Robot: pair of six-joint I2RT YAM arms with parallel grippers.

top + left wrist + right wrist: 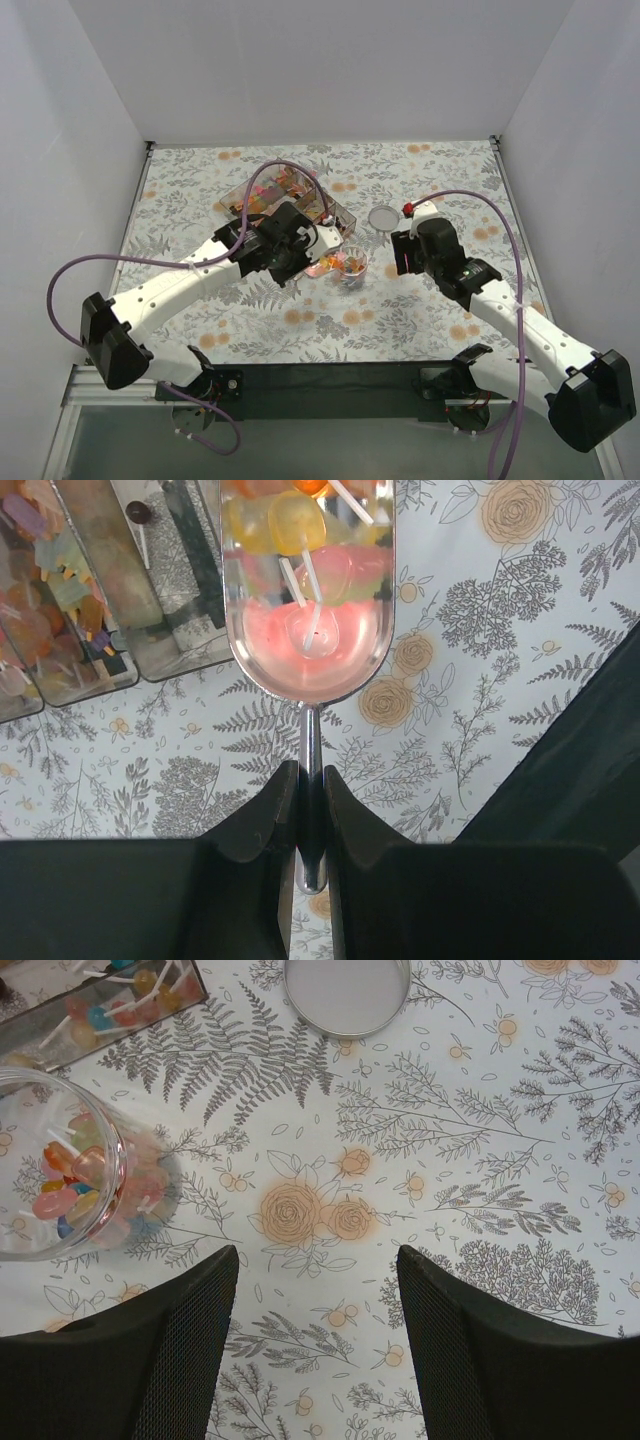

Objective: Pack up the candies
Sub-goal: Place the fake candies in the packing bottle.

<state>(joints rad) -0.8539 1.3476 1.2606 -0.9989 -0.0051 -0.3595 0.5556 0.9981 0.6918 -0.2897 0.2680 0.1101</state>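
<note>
My left gripper (310, 790) is shut on the thin handle of a metal scoop (308, 630). The scoop bowl holds several candies (295, 525) in yellow, pink and orange, some with white sticks. In the top view the scoop (327, 264) hangs right beside a small glass jar (352, 268), touching or just above its rim. The jar (20, 1110) holds several candies (70, 1175). My right gripper (318, 1260) is open and empty above the cloth, just right of the jar; in the top view it (404, 252) is apart from the jar.
A clear plastic tray (243, 193) with more candies lies behind my left gripper; it also shows in the left wrist view (150, 610) and the right wrist view (150, 1010). A round metal lid (382, 217) lies flat behind the right gripper. White walls enclose the flower-print tablecloth (420, 310).
</note>
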